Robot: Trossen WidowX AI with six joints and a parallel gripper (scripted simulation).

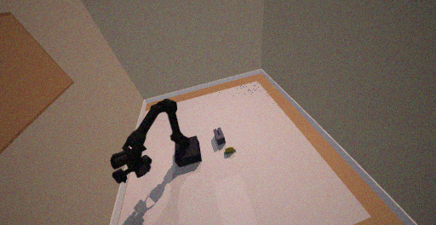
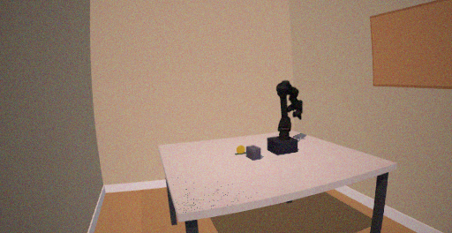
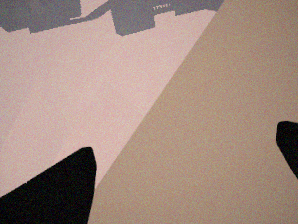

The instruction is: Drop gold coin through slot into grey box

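Gripper (image 1: 119, 167) (image 2: 299, 115) (image 3: 188, 144) released, jaws wide apart; pale marks (image 3: 161, 7) amid grey shadow (image 1: 157, 192) (image 2: 301, 136) (image 3: 134, 21), too small to read

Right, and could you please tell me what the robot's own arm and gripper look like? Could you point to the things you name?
The arm (image 1: 146, 122) (image 2: 283, 107) is all black, with slim links, bulky rounded joints and a dark, blocky base (image 1: 193, 156) (image 2: 282, 146). The gripper's black fingers taper to blunt, rounded tips. I see no cables or markings at this resolution.
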